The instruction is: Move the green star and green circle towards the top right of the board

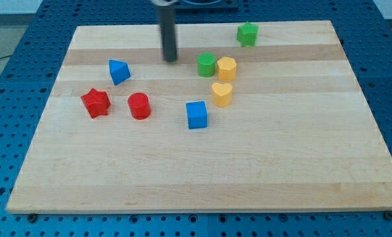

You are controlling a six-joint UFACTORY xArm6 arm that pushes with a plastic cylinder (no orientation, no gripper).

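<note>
Camera view, task status: green star (247, 33) is sitting near the board's (301, 164) top edge, right of centre, seemingly partway moved. Green circle (206, 65) is waiting mid-board, touching a yellow block (227, 68). My tip (171, 60), holding nothing, is hovering just left of the circle.

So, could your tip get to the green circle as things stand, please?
Probably yes: my tip sits just to the view's left of the green circle, with bare board between; the yellow block touches its far side.

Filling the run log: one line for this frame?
my tip: left of green circle, apart | green circle: touching yellow block | green star: near top edge, right of centre | contact: none
</note>
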